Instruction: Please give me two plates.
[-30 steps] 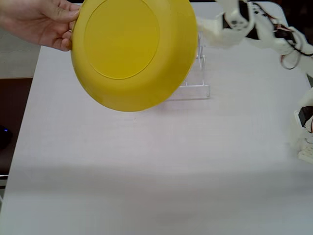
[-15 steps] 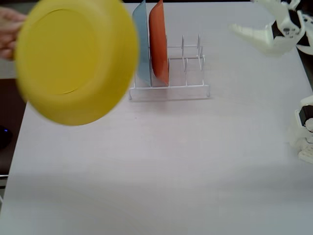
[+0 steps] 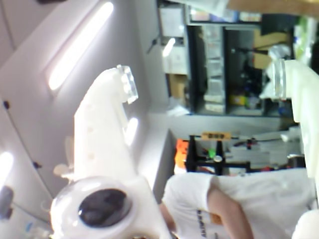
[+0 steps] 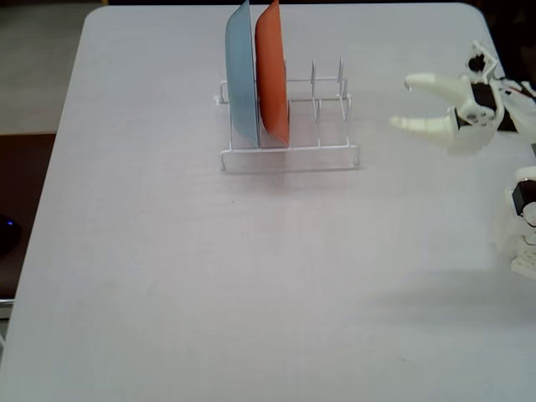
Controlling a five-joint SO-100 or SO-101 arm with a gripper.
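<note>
The gripper (image 4: 400,103) is seen at the right side of the fixed view, jaws spread wide apart w/ nothing between them, fingertips aimed left toward the rack. Compared w/ half a sec ago it has been lowered from the top right corner and is now held level w/ the rack's right end, well apart from it. In the wrist view the gripper (image 3: 202,82) is shown w/ one white finger (image 3: 107,129) at left and the other cut off by the right edge; only room background, ceiling lights and a person's (image 3: 234,201) white-shirted torso and arm are framed between them, so the camera is pointed away from the table.

The yellow plate and the hand carrying it, which filled the upper left of the fixed view earlier, are no longer in either view. Neither the yellow nor the cream-white plate can be found in the current frames; their location cannot be told.

The wire rack (image 4: 322,151) is left standing near the table's far edge, w/ a light blue plate (image 4: 241,79) and an orange plate (image 4: 272,75) upright in its left slots, side by side; whether they touch cannot be told. The right slots are bare wire.

The arm's base (image 4: 523,226) is cut off by the right edge. The table (image 4: 251,293) is bare across the front and left, leaving wide open room; its left edge and far edge are visible, the near edge is out of frame
</note>
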